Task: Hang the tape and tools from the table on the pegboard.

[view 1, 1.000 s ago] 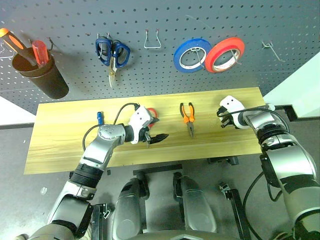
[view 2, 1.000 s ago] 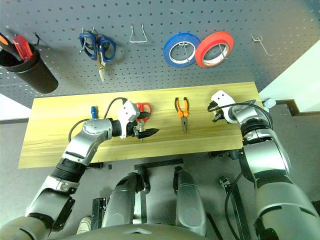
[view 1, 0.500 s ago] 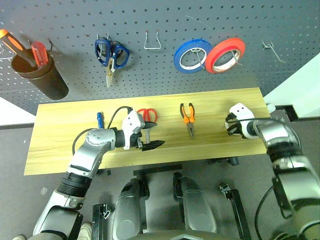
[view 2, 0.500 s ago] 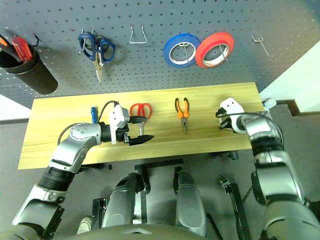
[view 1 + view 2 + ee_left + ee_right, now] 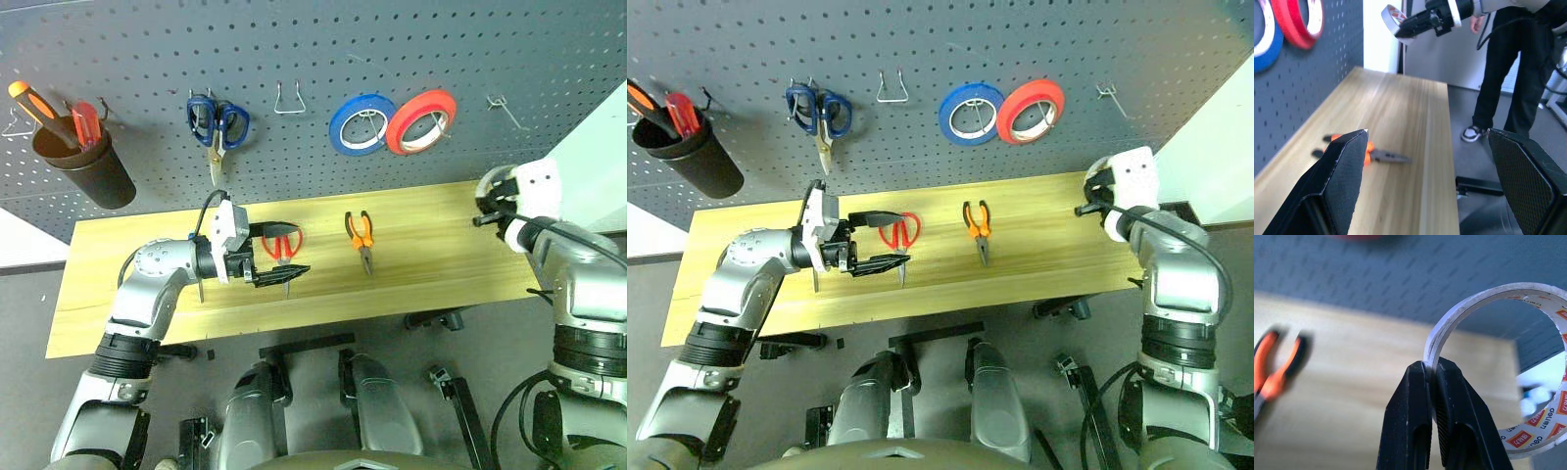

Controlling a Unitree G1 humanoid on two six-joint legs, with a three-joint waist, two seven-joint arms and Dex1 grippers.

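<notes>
My right gripper (image 5: 1431,364) is shut on the wall of the cream-white tape (image 5: 1542,426). It holds the ring in the air off the right end of the table (image 5: 441,264), just below the pegboard (image 5: 294,49). My left gripper (image 5: 300,249) stands open and level, pointing right, a little above the red-handled scissors (image 5: 899,232) lying on the wood. The orange-and-black pliers (image 5: 362,235) lie at the table's middle, apart from both grippers. My left wrist hides the blue-handled screwdriver almost wholly.
On the pegboard hang blue-handled scissors (image 5: 217,122), a blue roll (image 5: 361,124) and a red-orange roll (image 5: 421,108). A wire hook (image 5: 287,98) and a single hook (image 5: 505,106) are bare. A dark cup (image 5: 83,162) holds orange-handled screwdrivers. A person (image 5: 1513,73) stands past the table's right end.
My right gripper has risen from the tabletop with the tape, up toward the pegboard's lower edge. My left gripper has lifted, still open. The head view has shifted.
</notes>
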